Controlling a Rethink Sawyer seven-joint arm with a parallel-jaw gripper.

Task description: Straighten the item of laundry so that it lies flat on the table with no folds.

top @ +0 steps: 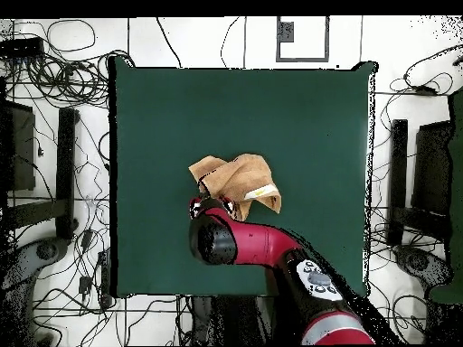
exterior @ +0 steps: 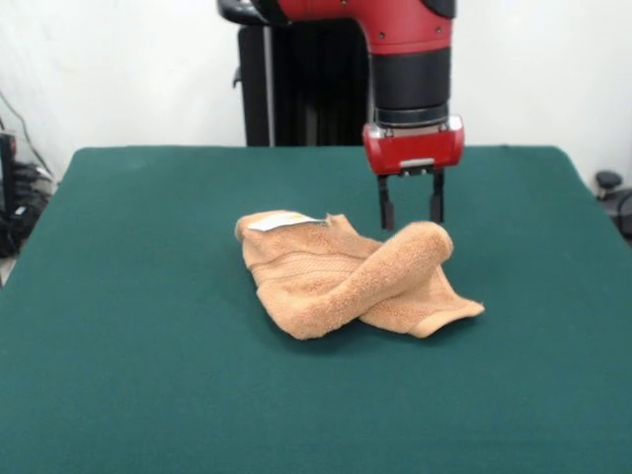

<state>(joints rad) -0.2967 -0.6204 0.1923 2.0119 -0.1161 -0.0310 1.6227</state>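
The orange-tan towel (exterior: 346, 276) lies crumpled near the middle of the green table (exterior: 138, 365). A thick rolled fold runs across it from lower left up to the right, and its white label (exterior: 281, 221) shows at the far left corner. My gripper (exterior: 411, 221) hangs open just behind the raised right end of the fold, fingertips level with its top, with green table showing between the fingers. In the overhead view the towel (top: 237, 181) lies bunched on the table (top: 298, 108), and the arm's wrist (top: 215, 237) covers the towel's near edge and hides the gripper.
The robot's black pedestal (exterior: 296, 89) stands behind the table's far edge. Cables and black stands (top: 54, 172) lie on the floor round the table. Wide green cloth surrounds the towel on all sides.
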